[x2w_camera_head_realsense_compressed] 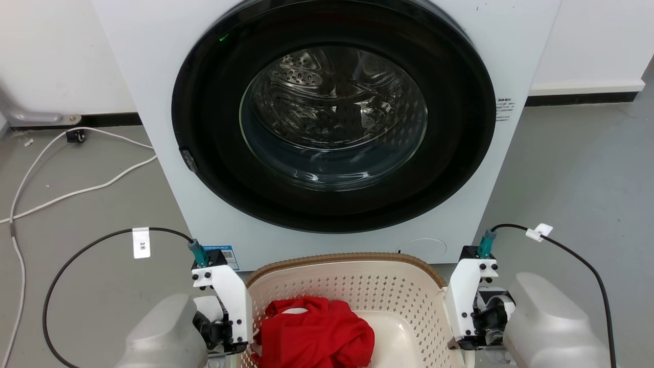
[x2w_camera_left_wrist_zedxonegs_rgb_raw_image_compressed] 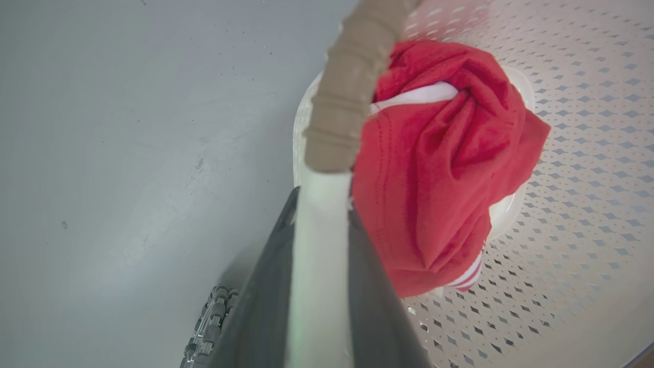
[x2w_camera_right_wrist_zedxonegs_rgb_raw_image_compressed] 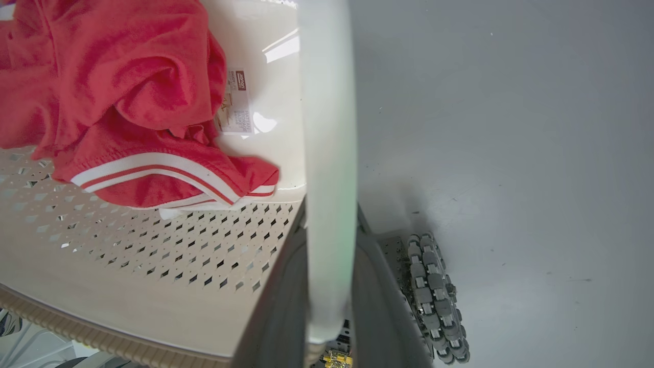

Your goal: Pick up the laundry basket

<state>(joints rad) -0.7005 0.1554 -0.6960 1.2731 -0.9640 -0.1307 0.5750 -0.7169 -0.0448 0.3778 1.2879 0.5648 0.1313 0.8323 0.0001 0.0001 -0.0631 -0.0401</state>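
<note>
The laundry basket (x2w_camera_head_realsense_compressed: 352, 258) sat at the lower centre of the head view, directly below the washing machine (x2w_camera_head_realsense_compressed: 148, 51) door and between the two white wrist brackets. It was cream plastic with rounded corners. Its walls were pierced with rows of small diamond holes, and its rim was brown and ribbed like weave. A crumpled red garment (x2w_camera_head_realsense_compressed: 317, 332) with white striped trim lay on the basket's smooth base, left of centre.

The left jaws were closed on a white loop handle (x2w_camera_left_wrist_zedxonegs_rgb_raw_image_compressed: 319, 266), with a dark finger (x2w_camera_left_wrist_zedxonegs_rgb_raw_image_compressed: 260, 306) against each side. The right jaws were closed the same way on the second handle (x2w_camera_right_wrist_zedxonegs_rgb_raw_image_compressed: 329, 153), fingers (x2w_camera_right_wrist_zedxonegs_rgb_raw_image_compressed: 278, 306) flanking it. Whether the basket rested on the floor could not be told.

The floor (x2w_camera_head_realsense_compressed: 562, 168) was grey, smooth and lightly speckled. A roller wheel (x2w_camera_right_wrist_zedxonegs_rgb_raw_image_compressed: 434, 291) stood on it beside the right fingers. The machine was white, with a black door ring, clear glass and a perforated steel drum. A white cable (x2w_camera_head_realsense_compressed: 76, 191) trailed across the floor at centre left. The wall behind was white with a dark skirting (x2w_camera_head_realsense_compressed: 582, 98).
</note>
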